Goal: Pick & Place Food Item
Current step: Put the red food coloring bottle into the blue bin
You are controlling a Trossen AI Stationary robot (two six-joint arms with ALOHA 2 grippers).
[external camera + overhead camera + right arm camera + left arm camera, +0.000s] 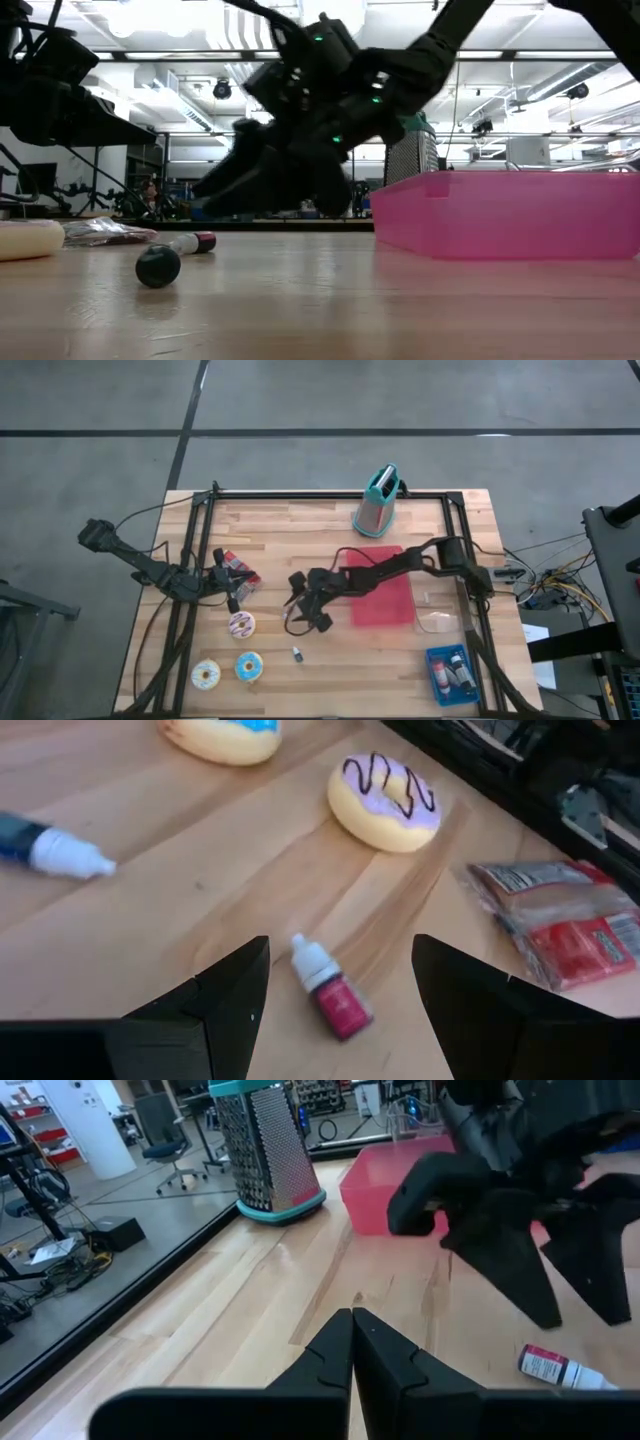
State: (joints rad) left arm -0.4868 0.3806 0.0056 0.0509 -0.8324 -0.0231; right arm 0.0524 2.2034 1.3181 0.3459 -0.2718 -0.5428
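The pink tray (385, 605) sits at three o'clock from the spread right gripper (305, 610); left gripper (232, 588) pressed together; a ridged metal grater (377, 502) stands at one.

Both arms are matte black, built of slim jointed links with loose black cables trailing along them. The right gripper (285, 180) has broad, wedge-shaped black fingers and small green lights glowing on its wrist housing. The left gripper (353, 1348) has angular black fingers with stepped inner edges.
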